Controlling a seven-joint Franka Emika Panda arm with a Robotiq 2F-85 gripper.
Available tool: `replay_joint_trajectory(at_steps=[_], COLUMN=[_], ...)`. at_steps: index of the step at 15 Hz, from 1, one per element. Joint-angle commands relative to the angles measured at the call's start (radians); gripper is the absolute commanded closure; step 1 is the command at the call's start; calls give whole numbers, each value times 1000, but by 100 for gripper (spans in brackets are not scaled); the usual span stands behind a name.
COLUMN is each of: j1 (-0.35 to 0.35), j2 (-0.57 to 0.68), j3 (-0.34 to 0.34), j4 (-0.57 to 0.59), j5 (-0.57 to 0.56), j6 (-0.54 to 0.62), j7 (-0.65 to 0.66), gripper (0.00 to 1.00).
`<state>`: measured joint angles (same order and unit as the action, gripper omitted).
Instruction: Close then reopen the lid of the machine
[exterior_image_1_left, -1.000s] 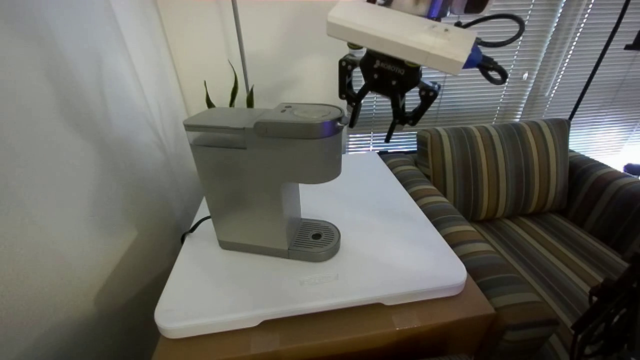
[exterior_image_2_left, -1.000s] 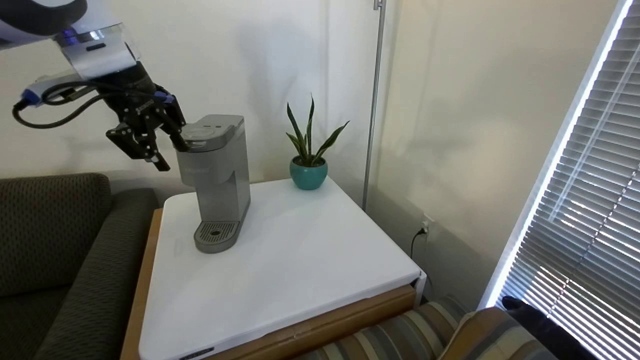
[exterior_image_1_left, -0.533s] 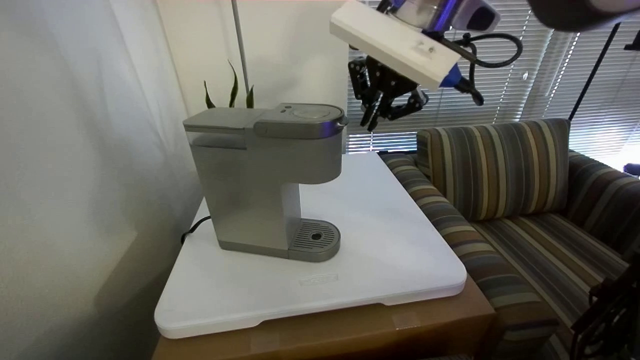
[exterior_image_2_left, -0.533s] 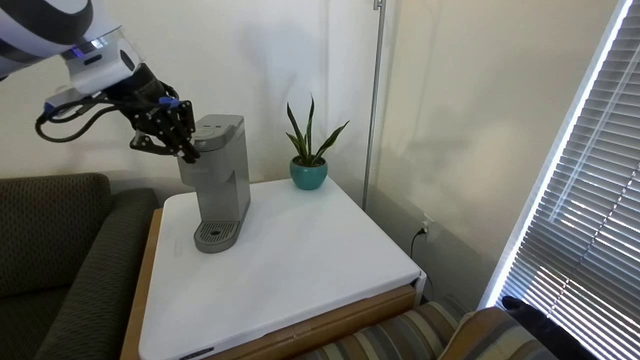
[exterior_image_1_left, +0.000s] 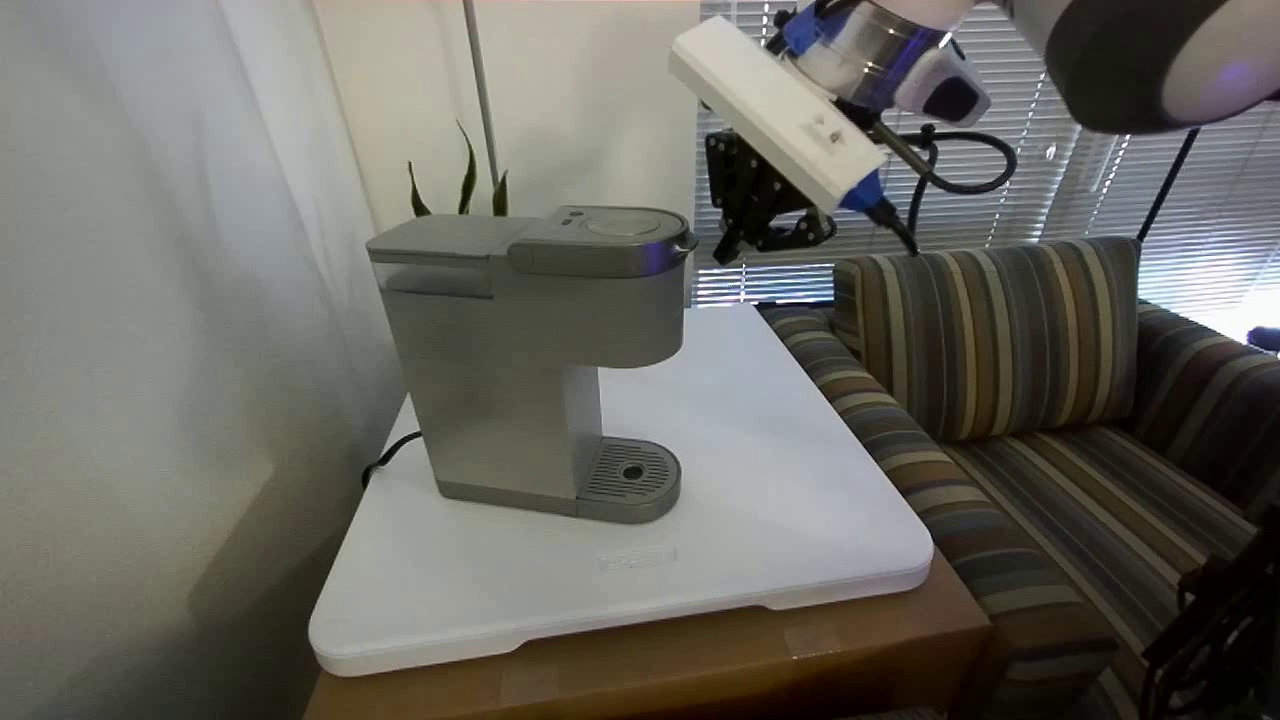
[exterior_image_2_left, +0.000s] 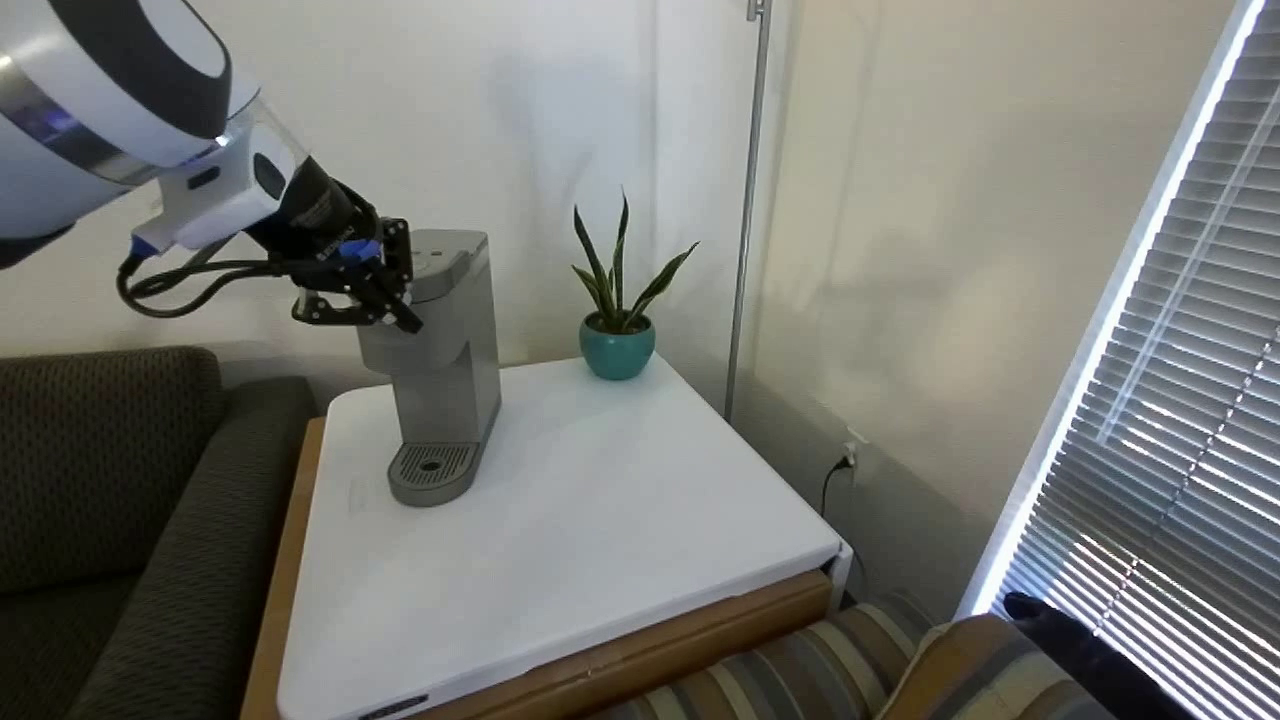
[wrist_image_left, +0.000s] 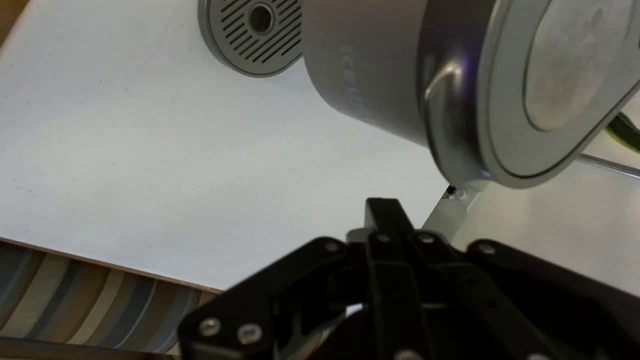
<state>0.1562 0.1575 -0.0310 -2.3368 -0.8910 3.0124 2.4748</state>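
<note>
The machine (exterior_image_1_left: 510, 370), a boxy grey coffee maker, stands upright on the white table in both exterior views. Its lid (exterior_image_1_left: 605, 240) lies down flat on the head, with a protruding lip at the front. In the wrist view the lid (wrist_image_left: 570, 80) fills the upper right and its curved lip (wrist_image_left: 447, 125) faces my fingertips. My gripper (exterior_image_1_left: 728, 252) is just off the front of the head, at about lip height, with a gap showing. It overlaps the head's front in an exterior view, fingertips (exterior_image_2_left: 408, 320) pointing down at a slant. The fingers are together, holding nothing.
The white tabletop (exterior_image_2_left: 590, 500) sits on a brown box (exterior_image_1_left: 720, 660). A plant in a teal pot (exterior_image_2_left: 617, 350) stands at a table corner. A striped armchair (exterior_image_1_left: 1000, 350) and a dark sofa (exterior_image_2_left: 100, 480) flank the table. A thin metal pole (exterior_image_2_left: 750, 200) rises by the wall.
The gripper has gone from open to shut. The wrist has tilted and lowered, bringing the fingertips round toward the machine's front. Lid and machine have stayed as they were.
</note>
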Motion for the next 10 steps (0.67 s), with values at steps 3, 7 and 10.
replay_joint_trajectory(at_steps=[3, 7, 10], j1=[15, 22, 18], j2=[15, 12, 40], j3=[-93, -154, -183], j4=[9, 3, -2], j5=[-179, -93, -72], j6=[105, 291, 463], j7=[218, 133, 133], gripper=[100, 100, 100])
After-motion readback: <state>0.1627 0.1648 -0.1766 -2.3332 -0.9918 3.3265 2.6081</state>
